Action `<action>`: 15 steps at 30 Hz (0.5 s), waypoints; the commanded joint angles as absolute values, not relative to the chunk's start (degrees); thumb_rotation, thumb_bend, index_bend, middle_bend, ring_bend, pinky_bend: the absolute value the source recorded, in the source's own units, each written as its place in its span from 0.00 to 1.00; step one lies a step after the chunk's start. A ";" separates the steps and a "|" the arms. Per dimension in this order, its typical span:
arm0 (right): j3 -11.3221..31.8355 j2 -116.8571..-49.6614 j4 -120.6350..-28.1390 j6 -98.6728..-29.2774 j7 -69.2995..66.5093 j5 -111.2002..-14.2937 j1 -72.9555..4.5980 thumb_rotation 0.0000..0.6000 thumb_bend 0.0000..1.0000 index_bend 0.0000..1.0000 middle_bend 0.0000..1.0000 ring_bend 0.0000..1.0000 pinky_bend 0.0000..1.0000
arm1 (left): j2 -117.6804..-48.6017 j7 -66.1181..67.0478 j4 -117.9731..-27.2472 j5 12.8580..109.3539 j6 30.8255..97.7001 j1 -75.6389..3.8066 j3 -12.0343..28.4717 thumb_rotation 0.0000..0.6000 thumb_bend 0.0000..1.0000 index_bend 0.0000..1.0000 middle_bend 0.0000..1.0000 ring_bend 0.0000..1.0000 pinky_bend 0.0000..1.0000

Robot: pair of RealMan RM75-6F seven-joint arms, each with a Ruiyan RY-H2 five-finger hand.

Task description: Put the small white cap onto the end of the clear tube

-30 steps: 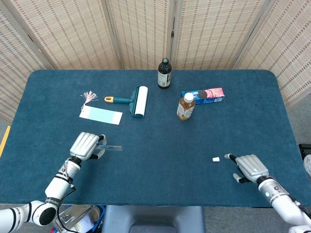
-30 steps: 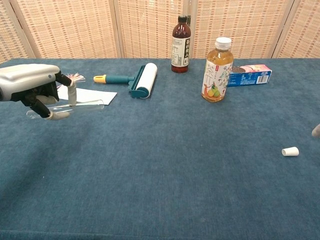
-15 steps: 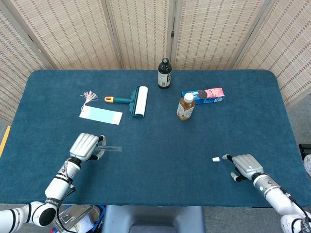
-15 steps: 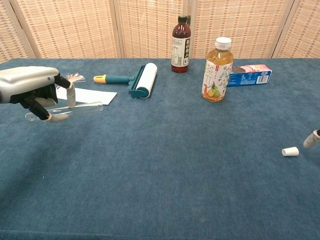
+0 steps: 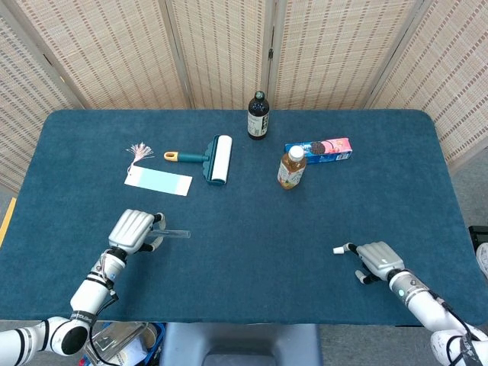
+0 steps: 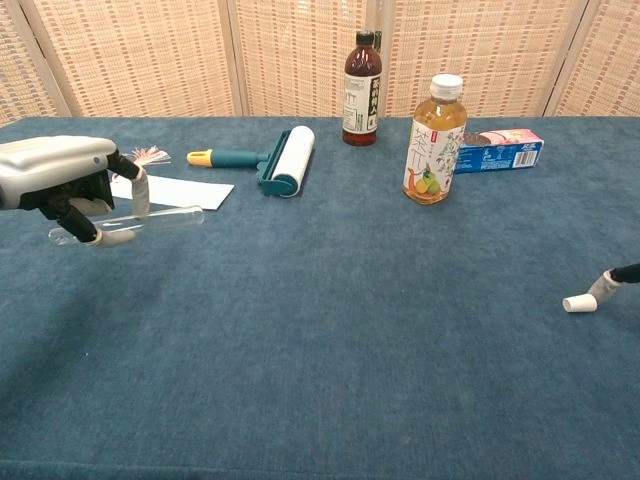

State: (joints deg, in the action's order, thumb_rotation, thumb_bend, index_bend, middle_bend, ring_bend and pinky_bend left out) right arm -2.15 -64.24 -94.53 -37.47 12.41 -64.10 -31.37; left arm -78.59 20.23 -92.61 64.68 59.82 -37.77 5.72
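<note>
Two hands busy: left hand (image 5: 134, 229) grips clear tube (image 6: 135, 222) lower left; right hand (image 5: 375, 259) open, fingertip touching white cap (image 5: 338, 249) on desk (image 5: 252, 221) lower right. Cap probably tiny, light, rolls easily; pinch sides.

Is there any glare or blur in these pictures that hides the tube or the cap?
Head view: even light, sharp; white cap tiny but distinct. Chest view: clear tube shows faint highlights, still readable in the left hand; right hand mostly cropped.
</note>
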 commanded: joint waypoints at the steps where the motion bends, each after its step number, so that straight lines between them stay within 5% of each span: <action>1: -2.25 -64.33 -94.99 -37.97 12.69 -64.48 -31.58 1.00 0.42 0.18 0.95 0.97 0.90 | -78.60 20.17 -92.54 64.75 59.78 -37.71 5.74 1.00 0.33 0.63 1.00 1.00 1.00; 15: -3.17 -63.03 -99.28 -40.91 14.92 -66.25 -32.26 1.00 0.42 0.18 0.95 0.97 0.90 | -78.59 19.93 -92.46 65.00 59.49 -37.41 6.04 1.00 0.33 0.63 1.00 1.00 1.00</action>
State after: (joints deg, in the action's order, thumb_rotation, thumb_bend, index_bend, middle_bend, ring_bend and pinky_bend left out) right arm -3.11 -63.09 -99.20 -40.84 14.84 -66.19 -32.22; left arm -78.58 19.93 -92.47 65.00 59.49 -37.40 6.03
